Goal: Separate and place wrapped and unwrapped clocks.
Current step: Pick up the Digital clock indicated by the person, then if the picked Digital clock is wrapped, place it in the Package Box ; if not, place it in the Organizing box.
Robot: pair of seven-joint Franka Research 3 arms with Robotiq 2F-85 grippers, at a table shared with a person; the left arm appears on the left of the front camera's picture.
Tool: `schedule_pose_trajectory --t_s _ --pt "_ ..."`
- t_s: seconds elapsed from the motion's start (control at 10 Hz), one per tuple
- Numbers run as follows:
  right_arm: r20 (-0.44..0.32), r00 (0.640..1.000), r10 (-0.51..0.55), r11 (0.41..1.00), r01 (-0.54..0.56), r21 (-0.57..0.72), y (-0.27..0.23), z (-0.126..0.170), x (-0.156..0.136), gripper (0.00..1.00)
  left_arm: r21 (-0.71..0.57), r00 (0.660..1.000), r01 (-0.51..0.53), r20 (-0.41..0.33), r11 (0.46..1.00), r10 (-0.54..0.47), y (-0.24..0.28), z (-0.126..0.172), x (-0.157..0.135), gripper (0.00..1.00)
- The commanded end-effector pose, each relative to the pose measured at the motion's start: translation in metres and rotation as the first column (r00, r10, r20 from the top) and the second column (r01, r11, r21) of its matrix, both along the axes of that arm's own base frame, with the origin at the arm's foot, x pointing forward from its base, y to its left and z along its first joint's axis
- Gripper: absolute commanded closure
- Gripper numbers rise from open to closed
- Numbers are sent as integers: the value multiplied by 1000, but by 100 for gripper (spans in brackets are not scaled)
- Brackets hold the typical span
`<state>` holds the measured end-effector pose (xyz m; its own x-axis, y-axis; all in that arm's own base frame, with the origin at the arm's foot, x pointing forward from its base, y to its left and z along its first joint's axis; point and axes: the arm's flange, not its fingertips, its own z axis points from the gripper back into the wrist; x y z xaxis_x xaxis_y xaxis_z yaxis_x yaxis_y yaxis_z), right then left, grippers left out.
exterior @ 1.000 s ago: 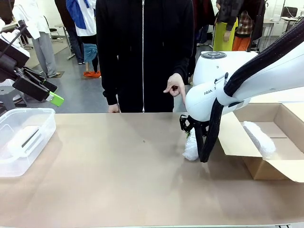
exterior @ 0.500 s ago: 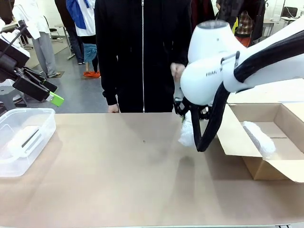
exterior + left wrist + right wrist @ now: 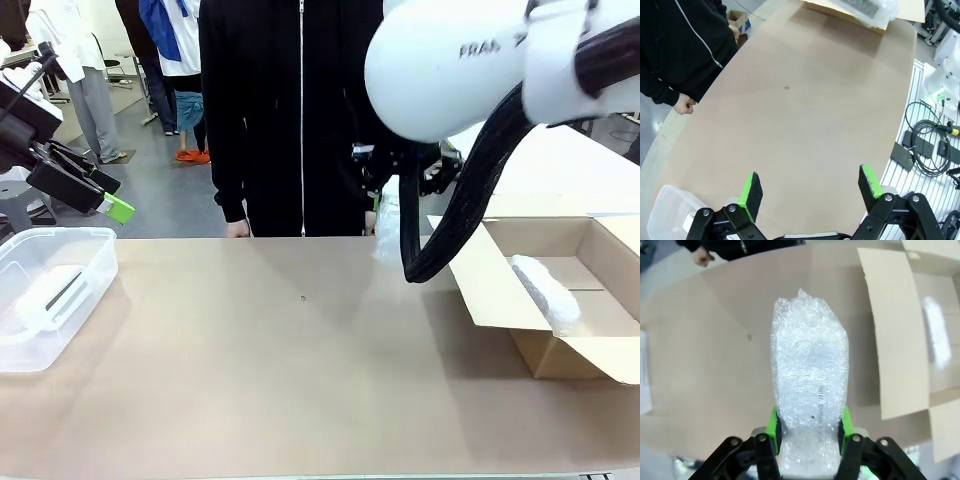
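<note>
1. The right claw (image 3: pixel 809 432), clamped on a bundle (image 3: pixel 809 390), has lifted it off the surface (image 3: pixel 250 380).
2. Judged next: carry it to the box (image 3: pixel 590 330), where another bundle (image 3: pixel 545 292) lies.
3. The left claw (image 3: pixel 810 189) hangs wide open, empty; the clock (image 3: pixel 50 292) sits in the tub (image 3: pixel 20 355).

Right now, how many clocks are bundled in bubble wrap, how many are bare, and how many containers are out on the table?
Bubble-wrapped clocks: 2, one held in the right arm's fingers (bundle), one in the cardboard box
Bare white clocks: 1, in the clear tub
Containers: 2, cardboard box and clear plastic tub
Total: 5
</note>
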<state>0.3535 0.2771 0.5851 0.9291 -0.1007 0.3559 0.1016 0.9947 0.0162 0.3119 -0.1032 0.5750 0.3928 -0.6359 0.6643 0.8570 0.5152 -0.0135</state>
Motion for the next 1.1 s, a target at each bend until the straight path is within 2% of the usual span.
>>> schedule_pose_trajectory --t_s 0.0,0.1,0.2,0.3,1.0 --pt "22 998 61 998 -61 -8 -9 24 -16 100 0 1000 -8 8 1000 8 0 0 1 0" --pt "42 997 62 998 -63 13 -12 32 -18 100 0 1000 -8 8 1000 8 0 0 1 0" --pt "16 998 67 997 -67 27 -15 28 -8 100 0 1000 -8 8 1000 8 0 0 1 0" --pt "45 998 48 999 -47 -17 -3 30 -21 100 0 1000 -8 8 1000 8 0 0 1 0" --pt "45 998 48 999 -47 -17 -3 30 -21 100 0 1000 -8 8 1000 8 0 0 1 0"
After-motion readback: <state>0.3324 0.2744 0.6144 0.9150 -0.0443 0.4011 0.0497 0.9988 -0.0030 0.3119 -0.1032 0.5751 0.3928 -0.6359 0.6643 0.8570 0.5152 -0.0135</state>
